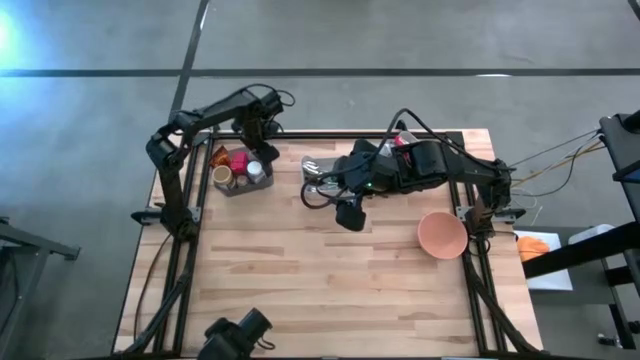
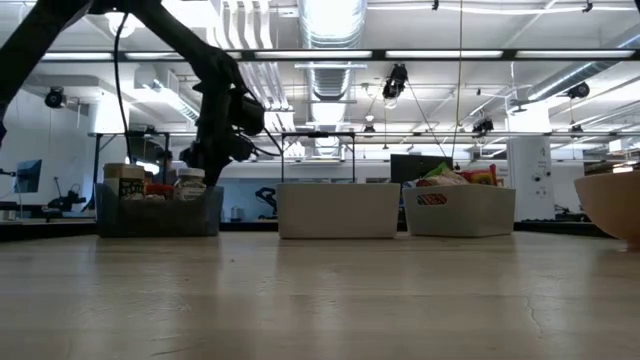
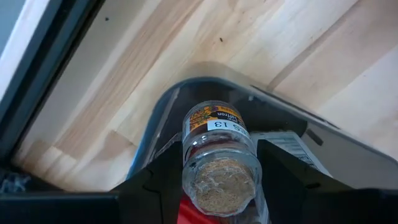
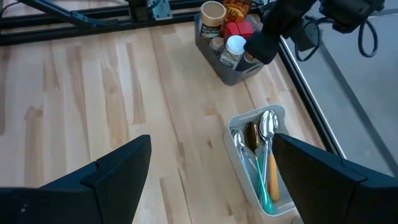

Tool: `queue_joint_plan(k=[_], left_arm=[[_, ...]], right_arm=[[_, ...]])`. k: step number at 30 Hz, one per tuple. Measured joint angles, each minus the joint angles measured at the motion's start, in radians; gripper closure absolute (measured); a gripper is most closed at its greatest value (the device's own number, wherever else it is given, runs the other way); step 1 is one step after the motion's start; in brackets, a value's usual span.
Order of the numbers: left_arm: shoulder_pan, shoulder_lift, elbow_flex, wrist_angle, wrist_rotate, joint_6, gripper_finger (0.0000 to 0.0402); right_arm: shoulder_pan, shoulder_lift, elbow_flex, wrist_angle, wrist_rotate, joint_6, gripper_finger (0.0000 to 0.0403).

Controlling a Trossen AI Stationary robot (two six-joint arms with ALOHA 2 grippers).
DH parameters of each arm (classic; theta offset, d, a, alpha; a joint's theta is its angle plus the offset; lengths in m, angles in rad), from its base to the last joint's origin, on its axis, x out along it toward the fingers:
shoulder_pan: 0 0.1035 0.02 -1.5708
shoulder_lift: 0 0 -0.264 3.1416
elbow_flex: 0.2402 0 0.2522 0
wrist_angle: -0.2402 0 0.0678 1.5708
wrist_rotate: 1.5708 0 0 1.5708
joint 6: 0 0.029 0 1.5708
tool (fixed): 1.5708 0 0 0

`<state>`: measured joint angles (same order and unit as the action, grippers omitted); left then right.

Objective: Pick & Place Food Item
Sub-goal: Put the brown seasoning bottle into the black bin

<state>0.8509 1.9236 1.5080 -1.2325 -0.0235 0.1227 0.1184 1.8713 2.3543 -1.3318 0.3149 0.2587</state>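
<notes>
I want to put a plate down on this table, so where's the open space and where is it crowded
The wide wooden tabletop nearer the camera mount is bare, from the grey condiment bin across to the salmon bowl. The far edge is crowded: that bin with the left gripper over it, the white cutlery tray, and the right gripper hanging above mid-table.

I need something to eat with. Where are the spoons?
In the high view, the spoons lie in a white bin at the table's far edge, between the grey jar bin and the right gripper.
</notes>
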Motion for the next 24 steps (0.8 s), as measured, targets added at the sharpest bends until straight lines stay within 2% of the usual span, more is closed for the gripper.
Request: queue_joint_plan(k=[14,24], left_arm=[[0.003,0.001,-0.121,0.140,0.020,0.026,0.0237],[0.003,0.000,-0.132,0.180,0.016,0.013,0.0237]], right_arm=[[-0.001,0.000,0.000,0.004,0.000,0.004,0.0071],[-0.001,0.001,0.000,0.003,0.000,0.000,0.0071]])
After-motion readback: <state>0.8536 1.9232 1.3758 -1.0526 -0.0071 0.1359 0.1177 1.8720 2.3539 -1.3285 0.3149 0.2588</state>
